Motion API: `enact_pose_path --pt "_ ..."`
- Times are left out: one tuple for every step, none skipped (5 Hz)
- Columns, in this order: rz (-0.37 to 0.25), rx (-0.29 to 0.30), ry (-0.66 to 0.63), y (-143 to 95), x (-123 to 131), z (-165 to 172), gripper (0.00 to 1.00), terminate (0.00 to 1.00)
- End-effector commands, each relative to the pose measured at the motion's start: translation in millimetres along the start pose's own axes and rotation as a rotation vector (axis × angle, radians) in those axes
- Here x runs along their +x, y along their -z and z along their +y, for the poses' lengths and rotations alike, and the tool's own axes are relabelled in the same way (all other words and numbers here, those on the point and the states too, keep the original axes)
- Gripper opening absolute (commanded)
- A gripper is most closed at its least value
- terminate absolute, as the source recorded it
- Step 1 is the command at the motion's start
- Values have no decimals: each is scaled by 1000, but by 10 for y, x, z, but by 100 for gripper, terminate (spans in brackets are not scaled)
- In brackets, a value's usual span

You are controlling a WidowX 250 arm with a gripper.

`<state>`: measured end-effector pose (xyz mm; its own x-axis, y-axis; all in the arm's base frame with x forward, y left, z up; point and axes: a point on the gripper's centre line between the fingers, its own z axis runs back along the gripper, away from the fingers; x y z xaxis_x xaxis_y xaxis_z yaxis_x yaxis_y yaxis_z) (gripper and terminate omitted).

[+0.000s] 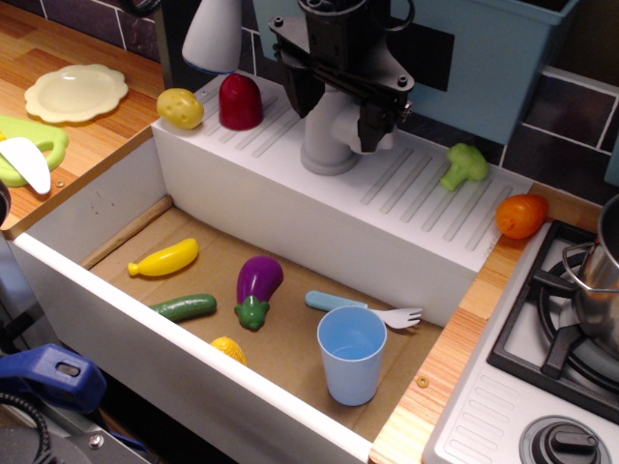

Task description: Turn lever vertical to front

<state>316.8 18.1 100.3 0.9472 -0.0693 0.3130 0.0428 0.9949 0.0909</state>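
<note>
The lever point(350, 124), a stubby light-grey handle, projects from the grey faucet base point(327, 147) on the white ribbed ledge point(406, 188), directly beneath the gripper point(372, 121). We observe, in the single view, the black gripper lowered over the faucet, its fingers point(377, 124) at the lever; whether they are clamped on it or apart we cannot tell, as the body hides the tips. To the gripper's left on the ledge stand a red toy point(240, 101) and a yellow potato point(180, 107); to its right lie a green broccoli point(464, 164) and an orange toy point(522, 215). Below the gripper, in the sink basin point(126, 193), we note a purple eggplant point(257, 288), a banana point(164, 258), a cucumber point(184, 307), a fork point(366, 307) and a blue cup point(351, 354).
</note>
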Motion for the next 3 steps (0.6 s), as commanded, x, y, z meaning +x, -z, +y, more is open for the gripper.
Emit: enact_pose_path --pt "0 0 0 0 0 0 100 0" --pt "-68 26 16 62 94 30 100 0" --pt "-135 67 34 118 204 66 100 0"
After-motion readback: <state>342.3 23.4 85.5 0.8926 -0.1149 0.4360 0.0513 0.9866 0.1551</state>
